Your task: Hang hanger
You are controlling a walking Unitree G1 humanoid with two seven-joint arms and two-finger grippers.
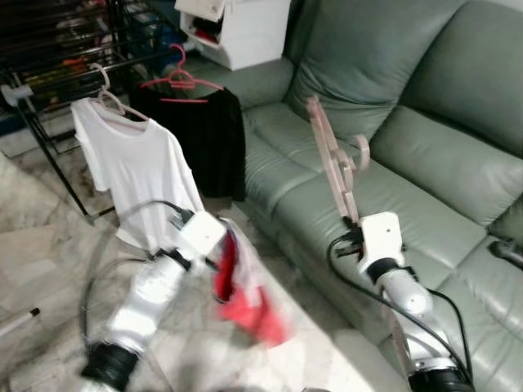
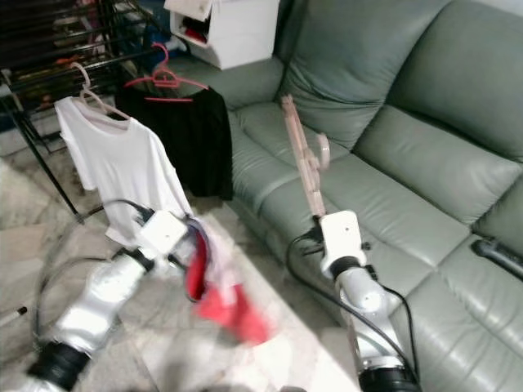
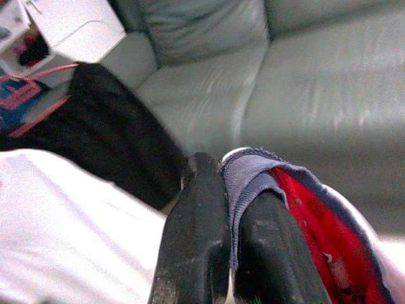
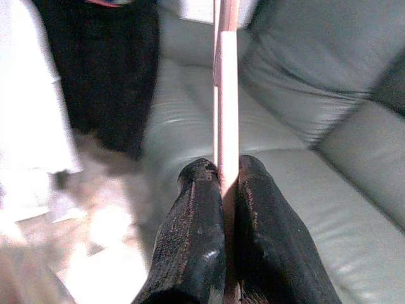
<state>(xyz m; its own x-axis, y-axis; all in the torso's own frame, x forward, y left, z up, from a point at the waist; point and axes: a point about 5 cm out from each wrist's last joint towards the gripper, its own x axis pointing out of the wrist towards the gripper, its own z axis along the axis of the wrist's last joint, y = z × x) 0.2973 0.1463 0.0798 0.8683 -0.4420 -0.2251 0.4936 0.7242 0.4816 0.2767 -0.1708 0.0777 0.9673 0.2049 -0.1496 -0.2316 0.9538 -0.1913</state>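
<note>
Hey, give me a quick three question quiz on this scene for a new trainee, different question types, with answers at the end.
1. True or false: the right hand is shut on a pale pink hanger.
2. What is the left hand clamping?
A. a white T-shirt
B. a red garment
C. a cushion
3. Fill in: the black garment hangs on a ____ hanger on the rack.

Key: 1 true. 2 B, the red garment. 3 red.

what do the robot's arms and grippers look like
Both arms are silver metallic tubes with black collars near the base and a white boxy wrist housing. Loose black cables loop along each arm. The left gripper and right gripper each have two long, rounded black fingers with a scuffed, matte surface.
</note>
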